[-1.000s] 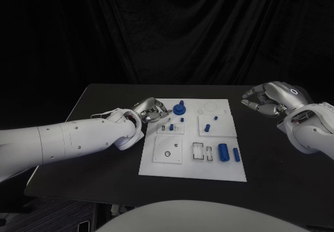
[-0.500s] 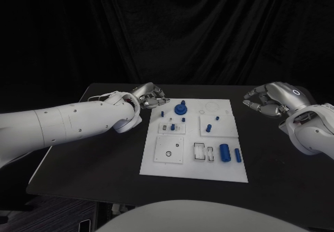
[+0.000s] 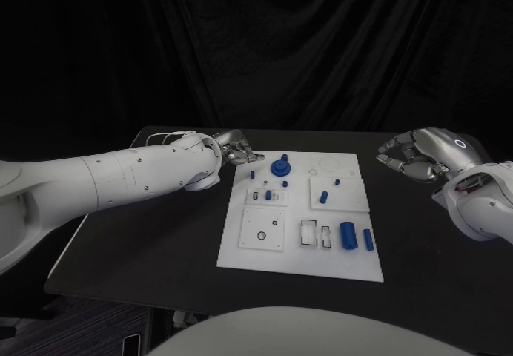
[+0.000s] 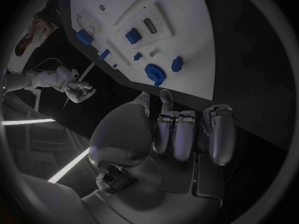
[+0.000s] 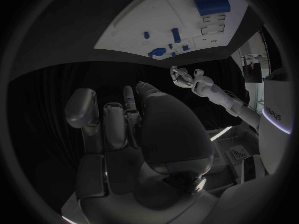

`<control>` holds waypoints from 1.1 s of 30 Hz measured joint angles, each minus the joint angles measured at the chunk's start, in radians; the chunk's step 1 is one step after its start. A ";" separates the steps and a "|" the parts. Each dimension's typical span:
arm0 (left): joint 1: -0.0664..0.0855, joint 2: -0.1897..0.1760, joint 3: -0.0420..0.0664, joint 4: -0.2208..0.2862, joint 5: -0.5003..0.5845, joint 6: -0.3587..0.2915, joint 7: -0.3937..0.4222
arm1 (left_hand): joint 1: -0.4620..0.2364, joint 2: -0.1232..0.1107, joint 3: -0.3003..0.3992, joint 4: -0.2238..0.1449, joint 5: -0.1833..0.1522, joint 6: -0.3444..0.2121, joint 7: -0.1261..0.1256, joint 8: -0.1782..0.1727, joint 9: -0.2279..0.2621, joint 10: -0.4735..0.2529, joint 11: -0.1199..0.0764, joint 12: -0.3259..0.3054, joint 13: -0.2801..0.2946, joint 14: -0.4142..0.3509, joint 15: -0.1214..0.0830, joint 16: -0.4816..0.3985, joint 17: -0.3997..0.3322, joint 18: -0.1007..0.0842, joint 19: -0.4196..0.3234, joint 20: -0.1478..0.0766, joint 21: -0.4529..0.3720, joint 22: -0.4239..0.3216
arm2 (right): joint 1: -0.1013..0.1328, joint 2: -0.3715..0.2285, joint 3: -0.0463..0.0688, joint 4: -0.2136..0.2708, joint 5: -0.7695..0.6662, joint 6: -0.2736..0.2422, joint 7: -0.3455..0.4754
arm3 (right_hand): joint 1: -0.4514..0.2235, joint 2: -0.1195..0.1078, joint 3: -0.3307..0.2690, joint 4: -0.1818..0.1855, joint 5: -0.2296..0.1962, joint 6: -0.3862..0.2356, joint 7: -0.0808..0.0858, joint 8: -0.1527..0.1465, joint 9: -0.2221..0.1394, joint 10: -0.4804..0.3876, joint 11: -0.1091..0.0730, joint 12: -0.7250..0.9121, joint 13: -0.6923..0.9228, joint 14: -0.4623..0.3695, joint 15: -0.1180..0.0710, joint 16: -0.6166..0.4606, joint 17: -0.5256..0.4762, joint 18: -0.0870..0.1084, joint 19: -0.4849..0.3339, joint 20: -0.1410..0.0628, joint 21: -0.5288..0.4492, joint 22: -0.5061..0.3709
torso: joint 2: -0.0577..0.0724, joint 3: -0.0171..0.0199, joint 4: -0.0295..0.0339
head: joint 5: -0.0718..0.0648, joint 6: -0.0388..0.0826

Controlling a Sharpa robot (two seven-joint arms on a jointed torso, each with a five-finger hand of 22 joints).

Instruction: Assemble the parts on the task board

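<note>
White task board [image 3: 273,248] is positioned at the centre of the black table [image 3: 150,245], with blue parts [image 3: 345,233] distributed over it. The left hand [image 3: 237,146] is held at the board's far left corner, fingers curled, nothing gripped. The right hand [image 3: 419,154] is held right of the board, likewise curled and empty.

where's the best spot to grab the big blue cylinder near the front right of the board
Likely across the round sides of the big blue cylinder, at mid-length, coming from above. It lies flat on the task board, with a slimmer blue piece close beside it, so fingers need care there.
</note>
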 measured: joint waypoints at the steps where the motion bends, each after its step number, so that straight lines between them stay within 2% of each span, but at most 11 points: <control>1: 0.000 0.005 0.000 -0.006 -0.006 0.013 -0.007 | -0.001 0.001 -0.002 0.000 0.000 0.003 -0.002 0.001 0.001 0.000 0.000 0.000 0.000 0.000 0.000 0.000 0.000 0.000 0.000 0.000 0.000 0.000 | 0.000 0.000 0.000 0.000 0.000 0.000 0.000 | 0.000 0.000 0.000 0.000 0.000 0.000 0.000 0.000 0.000 0.000 0.000 0.000 0.000 0.000 0.000 0.000 0.000 0.000 0.000 0.000 0.000 0.000 | 0.000 -0.0002 -0.0001 | 0.001 0.000; 12: 0.000 0.035 0.000 -0.045 -0.037 0.105 -0.059 | -0.023 0.008 -0.019 0.003 0.000 0.007 -0.006 0.001 0.002 0.000 0.000 0.000 0.000 0.000 0.000 0.000 0.000 0.000 0.000 0.000 0.000 0.000 | 0.000 0.000 0.000 -0.001 0.000 0.000 0.000 | 0.000 0.000 0.003 -0.003 0.004 0.000 0.000 0.000 0.000 0.000 0.000 0.000 0.000 0.000 0.000 0.000 0.000 0.000 0.000 0.000 0.000 0.001 | -0.002 -0.0022 -0.0018 | -0.001 0.000; 16: 0.000 0.042 0.000 -0.055 -0.041 0.122 -0.070 | -0.028 0.013 -0.025 0.003 0.001 0.007 -0.006 0.001 0.002 0.000 0.000 0.000 0.000 0.000 0.000 0.000 0.000 0.000 0.000 0.000 0.000 0.000 | 0.000 0.001 0.000 -0.001 0.000 0.000 0.000 | 0.000 0.000 0.003 -0.003 0.004 0.004 -0.003 0.000 -0.001 0.000 0.000 0.000 0.000 0.000 0.000 0.000 0.000 0.000 0.000 0.000 0.000 0.001 | -0.003 -0.0020 -0.0013 | -0.002 0.000; 24: -0.001 0.054 0.000 -0.078 -0.046 0.148 -0.089 | -0.031 0.016 -0.031 -0.004 0.033 0.011 -0.009 0.001 0.006 0.000 0.000 0.000 0.000 0.000 0.000 0.000 0.000 0.000 0.000 0.000 0.000 0.000 | 0.000 0.001 0.000 -0.001 0.000 0.000 0.000 | 0.000 0.000 0.003 -0.003 0.008 0.003 -0.003 0.000 -0.001 0.000 0.000 0.000 0.000 0.000 0.000 0.000 0.000 0.000 0.000 0.000 0.000 0.001 | -0.002 -0.0012 -0.0003 | -0.003 0.000; 33: -0.003 0.067 0.000 -0.096 -0.048 0.161 -0.099 | -0.015 0.020 -0.031 -0.004 0.047 0.011 -0.009 -0.006 0.007 -0.003 -0.003 0.000 0.000 0.004 -0.004 0.000 0.000 0.000 0.000 0.000 -0.008 0.000 | 0.000 0.002 0.000 -0.001 0.000 0.000 0.000 | 0.005 -0.005 0.005 -0.005 0.012 0.003 -0.004 0.000 -0.001 0.000 0.000 0.000 0.000 0.000 0.000 0.000 0.000 0.000 0.000 0.000 0.000 0.000 | -0.001 -0.0011 0.0001 | -0.004 0.000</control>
